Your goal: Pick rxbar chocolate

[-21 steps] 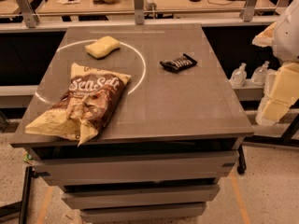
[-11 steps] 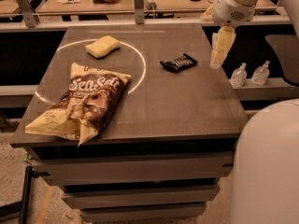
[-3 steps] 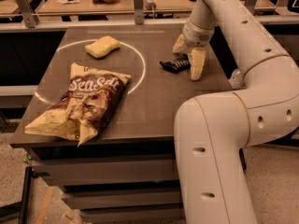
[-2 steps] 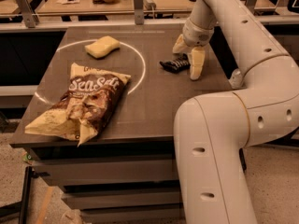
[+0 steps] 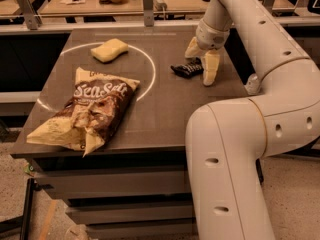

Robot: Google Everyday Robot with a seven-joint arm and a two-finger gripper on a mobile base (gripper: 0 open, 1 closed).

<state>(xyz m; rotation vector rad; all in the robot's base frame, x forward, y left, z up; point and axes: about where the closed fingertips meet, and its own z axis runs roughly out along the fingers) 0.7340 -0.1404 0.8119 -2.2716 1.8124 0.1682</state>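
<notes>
Small flat black-wrapped rxbar chocolate (image 5: 184, 69) lies on dark grey table (image 5: 170, 109), far-right area; long axis approx left-right in view, slightly skewed. Cream two-finger tool (image 5: 200, 65) is low over bar's right end, fingers spread w/ one behind bar, one in front; grips nothing yet. Arm comes down steeply from far side, wrist pointing at table.

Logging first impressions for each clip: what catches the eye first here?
The big white arm filling the right side, its gripper at the table's far right, fingers open astride the black rxbar chocolate. Next, the Sea Salt chip bag at front left.
</notes>
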